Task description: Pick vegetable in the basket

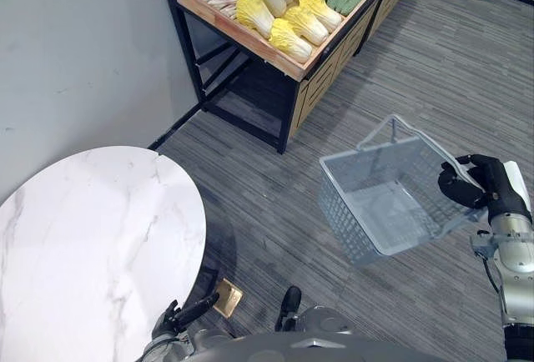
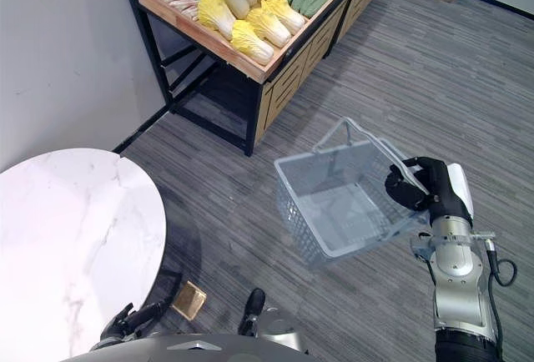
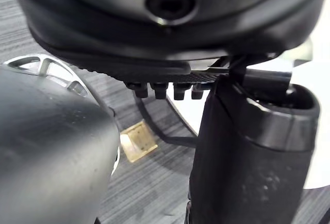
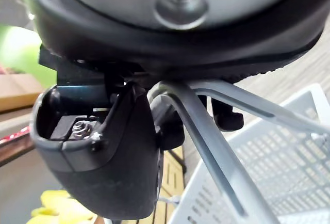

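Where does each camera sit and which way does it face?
Left eye: head, facing down; marble table, basket, vegetable stand; left hand low, right hand gripping the basket's handle.
Right eye: same scene, shifted slightly sideways.
Left wrist: along the left hand, at floor and brass floor plate.
Right wrist: along the right hand, at handle and basket mesh.
Shared: basket in both eyes and right wrist.
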